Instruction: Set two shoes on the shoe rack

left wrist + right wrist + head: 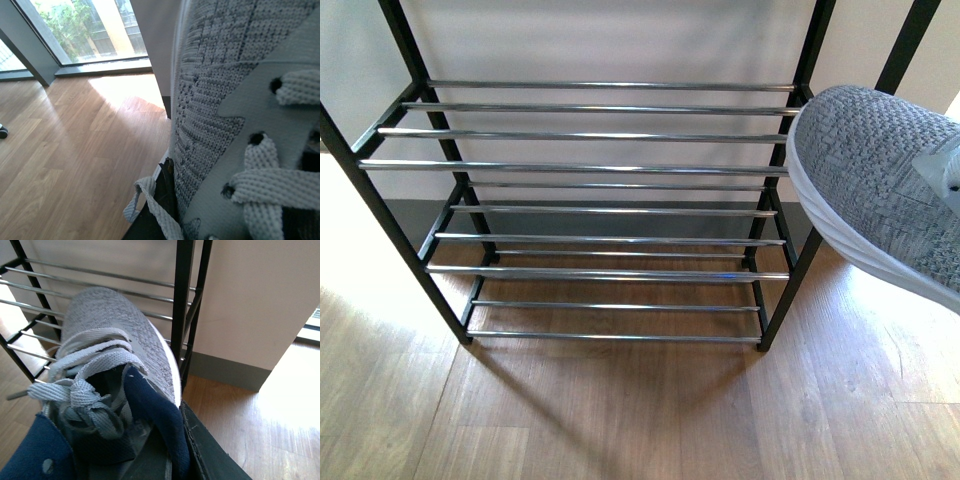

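Observation:
The shoe rack (pixel 605 168), a black frame with chrome rods, stands in the middle of the front view with bare tiers. One grey sneaker (pixel 880 180) hangs in the air at the far right, its toe by the rack's right post at top-tier height. My right gripper (pixel 170 452) is shut on this grey sneaker (pixel 112 335) at its navy collar, one black finger (pixel 207 450) outside the shoe. My left gripper (pixel 167 200) is shut on another grey sneaker (pixel 220 85), which fills its view; a dark finger (pixel 164 190) presses the knit side. Neither gripper shows in the front view.
Wooden floor (pixel 620 420) lies in front of the rack, with a pale wall (pixel 620 40) behind it. A wall corner (pixel 250 315) stands just right of the rack's right post (pixel 182 300). A large window (pixel 85 30) shows in the left wrist view.

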{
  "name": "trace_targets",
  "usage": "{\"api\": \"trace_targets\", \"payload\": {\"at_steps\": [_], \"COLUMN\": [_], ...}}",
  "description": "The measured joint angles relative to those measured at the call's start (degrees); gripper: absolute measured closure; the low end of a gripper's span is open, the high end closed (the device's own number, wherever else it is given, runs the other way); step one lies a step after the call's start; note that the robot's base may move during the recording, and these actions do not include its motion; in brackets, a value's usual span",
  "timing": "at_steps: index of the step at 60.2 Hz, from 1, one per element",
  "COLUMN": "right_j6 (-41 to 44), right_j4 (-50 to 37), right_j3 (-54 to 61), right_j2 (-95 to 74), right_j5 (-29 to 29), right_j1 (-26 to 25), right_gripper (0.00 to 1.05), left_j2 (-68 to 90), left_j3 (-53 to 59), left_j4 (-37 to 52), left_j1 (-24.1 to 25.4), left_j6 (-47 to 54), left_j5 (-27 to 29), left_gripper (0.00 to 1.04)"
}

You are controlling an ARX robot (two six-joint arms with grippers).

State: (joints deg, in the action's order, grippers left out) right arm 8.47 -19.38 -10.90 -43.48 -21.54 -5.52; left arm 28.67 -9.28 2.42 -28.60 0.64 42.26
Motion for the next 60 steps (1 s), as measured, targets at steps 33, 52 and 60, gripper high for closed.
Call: {"api": "trace_targets", "payload": {"at_steps": [33, 52, 60], "right_j6": [0.1, 0.2, 0.1], "right_j4": [0.0, 0.0, 0.0], "right_j3": [0.0, 0.0, 0.0], "right_j2": [0.0, 0.0, 0.0], "right_j5": [0.5, 0.9, 0.8], "right_j1": [-0.1, -0.2, -0.2], "right_gripper": [1.03, 1.03, 1.03], "left_j2": [0.0, 0.0, 0.0], "left_j3": [0.0, 0.0, 0.0], "left_j4": [0.0, 0.0, 0.0], "left_j1": [0.0, 0.0, 0.0], "left_j6": [0.1, 0.1, 0.1], "left_j5": [-0.2, -0.1, -0.1], "left_gripper": [1.02, 1.02, 1.02]}}
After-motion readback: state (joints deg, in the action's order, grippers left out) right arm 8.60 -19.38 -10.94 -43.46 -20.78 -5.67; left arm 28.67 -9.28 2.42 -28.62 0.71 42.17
